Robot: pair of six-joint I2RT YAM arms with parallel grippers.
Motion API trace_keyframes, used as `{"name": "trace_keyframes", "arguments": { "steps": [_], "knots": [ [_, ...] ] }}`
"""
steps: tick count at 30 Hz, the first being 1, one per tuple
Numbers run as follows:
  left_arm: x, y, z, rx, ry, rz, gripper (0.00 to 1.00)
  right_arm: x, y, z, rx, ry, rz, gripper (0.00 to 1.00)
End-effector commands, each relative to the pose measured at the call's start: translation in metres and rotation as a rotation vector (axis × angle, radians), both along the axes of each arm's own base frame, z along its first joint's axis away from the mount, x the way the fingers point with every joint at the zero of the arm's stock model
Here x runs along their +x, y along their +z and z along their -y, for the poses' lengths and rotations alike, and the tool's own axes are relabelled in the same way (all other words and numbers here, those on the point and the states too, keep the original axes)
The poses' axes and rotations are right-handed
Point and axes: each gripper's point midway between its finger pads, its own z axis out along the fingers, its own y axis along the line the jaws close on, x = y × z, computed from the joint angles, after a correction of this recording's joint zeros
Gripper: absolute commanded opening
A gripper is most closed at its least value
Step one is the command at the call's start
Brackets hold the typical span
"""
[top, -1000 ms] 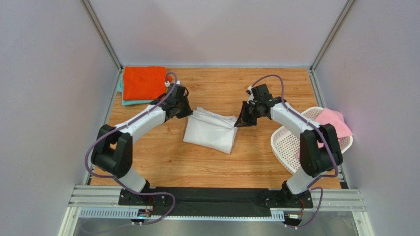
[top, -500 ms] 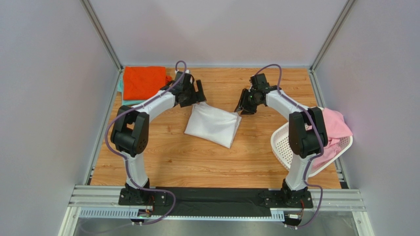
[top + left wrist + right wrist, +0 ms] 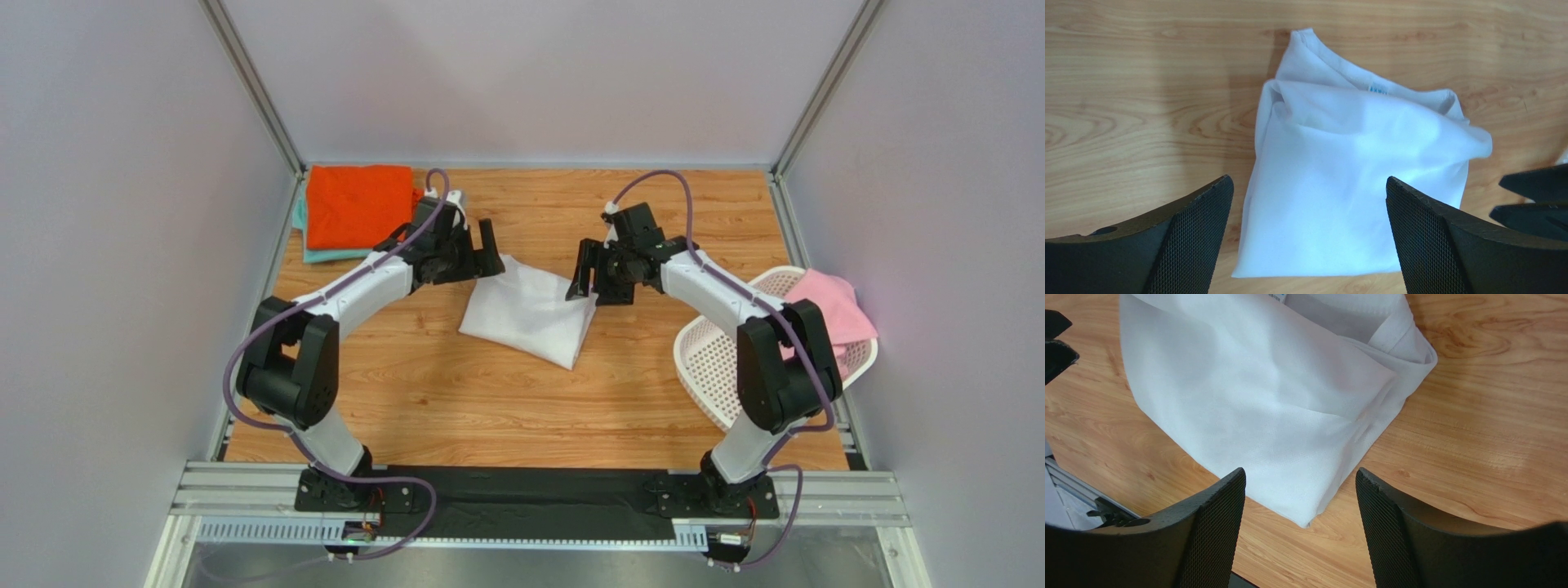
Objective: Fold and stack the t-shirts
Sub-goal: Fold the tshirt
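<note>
Both grippers have let go. The left gripper [image 3: 488,249] is spread wide with nothing between the fingers, and so is the right gripper [image 3: 584,272]; a second ago both were closed on the far edge of the white t-shirt [image 3: 530,312]. Now they have backed off and sit just outside its far corners, one on each side. In the left wrist view the left gripper [image 3: 1309,184] frames the white t-shirt [image 3: 1352,177] just ahead of and below the open fingers, blue neck label [image 3: 1377,89] at its far edge. The right gripper [image 3: 1300,478] sees the same bundle [image 3: 1247,386] ahead, with one corner pointing between the fingers. The cloth lies flat on the table [image 3: 491,404] as a compact folded square with some rumpled edges, so I judge this fold done. Outward: the orange t-shirt [image 3: 356,205] sits on the teal one [image 3: 321,255] well beyond the left gripper, probably the stack target. The pink t-shirt [image 3: 834,306] hangs over the laundry basket [image 3: 711,355], well outboard of the right gripper and not yet folded.
</note>
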Motion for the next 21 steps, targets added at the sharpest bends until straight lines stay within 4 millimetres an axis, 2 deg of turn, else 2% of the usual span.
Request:
{"name": "trace_keyframes", "arguments": {
  "steps": [1, 4, 5, 6, 7, 8, 13, 14, 16, 17, 18, 20, 21],
  "knots": [
    [-0.010, 0.012, 0.022, -0.097, -0.154, 0.066, 1.00, 0.001, -0.007, -0.006, -0.040, 0.027, 0.040, 0.68],
    [-0.015, 0.015, 0.041, -0.183, -0.238, 0.072, 1.00, 0.004, -0.015, -0.002, -0.076, -0.052, 0.019, 0.71],
    [-0.014, 0.010, 0.044, -0.185, -0.244, 0.063, 1.00, 0.009, -0.020, 0.004, -0.106, -0.087, 0.023, 0.73],
    [-0.014, 0.007, 0.046, -0.185, -0.251, 0.058, 1.00, 0.011, -0.022, 0.006, -0.113, -0.112, 0.021, 0.77],
    [-0.011, 0.007, 0.048, -0.188, -0.250, 0.055, 1.00, 0.013, -0.025, 0.008, -0.128, -0.126, 0.021, 0.85],
    [-0.004, 0.000, 0.054, -0.189, -0.262, 0.034, 1.00, 0.020, -0.038, 0.009, -0.157, -0.155, -0.013, 0.87],
    [0.007, -0.006, 0.056, -0.172, -0.258, 0.043, 1.00, 0.034, -0.046, 0.014, -0.192, -0.210, -0.013, 0.86],
    [0.014, -0.002, 0.056, -0.157, -0.248, 0.060, 1.00, 0.038, -0.053, 0.014, -0.192, -0.218, -0.026, 0.83],
    [0.021, -0.010, 0.056, -0.136, -0.247, 0.054, 1.00, 0.047, -0.053, 0.011, -0.175, -0.227, -0.026, 0.79],
    [0.029, -0.007, 0.056, -0.124, -0.238, 0.067, 1.00, 0.049, -0.058, 0.012, -0.179, -0.235, -0.033, 0.74],
    [0.032, -0.017, 0.057, -0.110, -0.239, 0.044, 1.00, 0.052, -0.060, 0.011, -0.171, -0.241, -0.032, 0.71],
    [0.041, -0.015, 0.059, -0.097, -0.242, 0.045, 1.00, 0.053, -0.066, 0.010, -0.164, -0.244, -0.047, 0.69],
    [0.043, -0.024, 0.059, -0.089, -0.240, 0.028, 1.00, 0.053, -0.069, 0.009, -0.155, -0.237, -0.057, 0.69]
  ]
}}
